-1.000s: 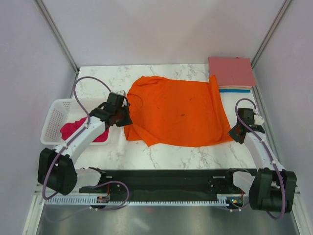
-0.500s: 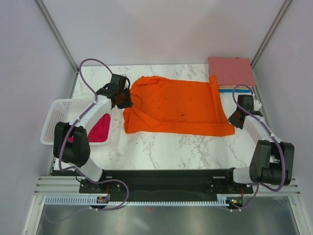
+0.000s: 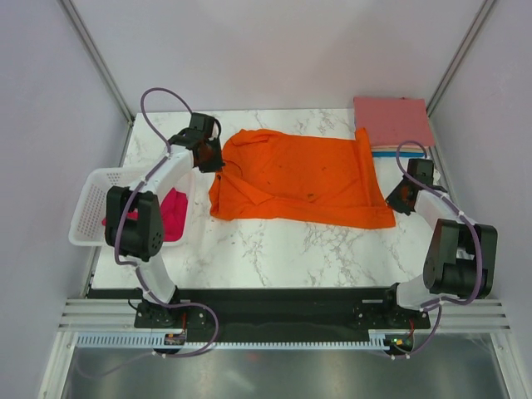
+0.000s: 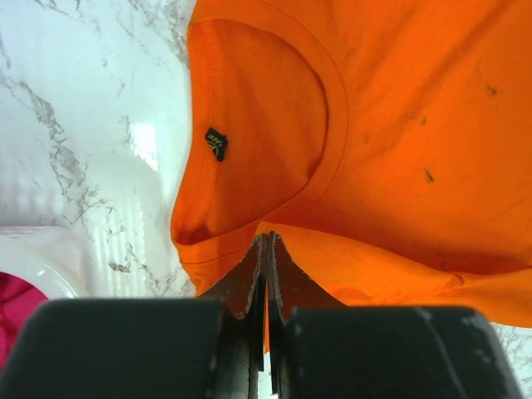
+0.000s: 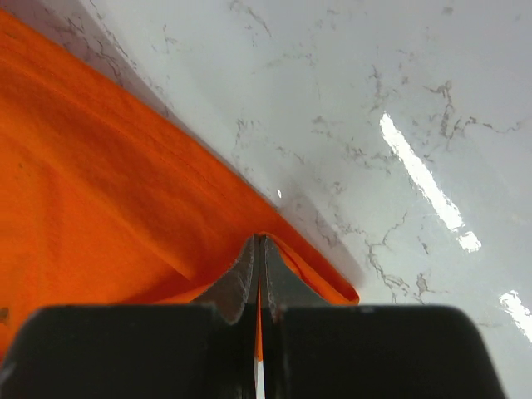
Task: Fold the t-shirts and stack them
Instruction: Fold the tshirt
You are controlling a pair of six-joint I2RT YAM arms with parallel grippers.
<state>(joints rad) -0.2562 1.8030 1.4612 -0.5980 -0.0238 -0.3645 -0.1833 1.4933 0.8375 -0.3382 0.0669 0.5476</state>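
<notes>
The bright orange t-shirt [image 3: 303,179] lies spread across the marble table, its near edge folded over. My left gripper [image 3: 211,162] is shut on the shirt's left edge just below the collar [image 4: 266,141]. My right gripper [image 3: 397,199] is shut on the shirt's right edge [image 5: 125,208]. Both wrist views show the jaws closed with orange cloth pinched between them. The magenta-pink t-shirt [image 3: 170,212] lies bunched in the white basket [image 3: 91,199]. A folded salmon-pink shirt [image 3: 391,120] tops a stack at the back right, with peach and blue edges [image 3: 399,153] showing under it.
The white basket stands at the table's left edge beside the left arm. The folded stack sits in the back right corner, touching the orange shirt's back hem corner. Bare marble [image 3: 283,249] lies between the shirt and the arm bases.
Both grippers have moved away from the bases toward the back of the table, carrying the orange shirt's near edge over so the shirt now looks shorter front to back.
</notes>
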